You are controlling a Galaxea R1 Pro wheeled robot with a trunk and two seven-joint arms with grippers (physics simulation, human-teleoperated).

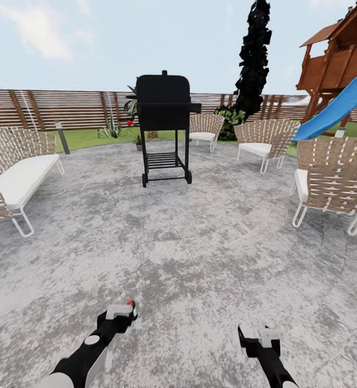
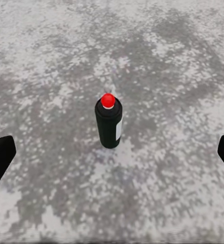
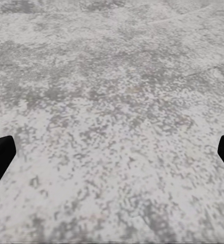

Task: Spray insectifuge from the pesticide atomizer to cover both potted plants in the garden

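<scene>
Two pincers sat low over the paving (image 1: 200, 258). Left pincer (image 2: 112, 152) gaped wide above the upright pesticide atomizer (image 2: 109, 124), lined up for a grab; right pincer (image 3: 112, 152) likewise spread, empty, idle.

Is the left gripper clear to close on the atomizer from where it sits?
Not yet. In the left wrist view the atomizer stands upright on bare paving, centred between the open left gripper's fingers, nothing between them. It likely still has to advance first.
</scene>
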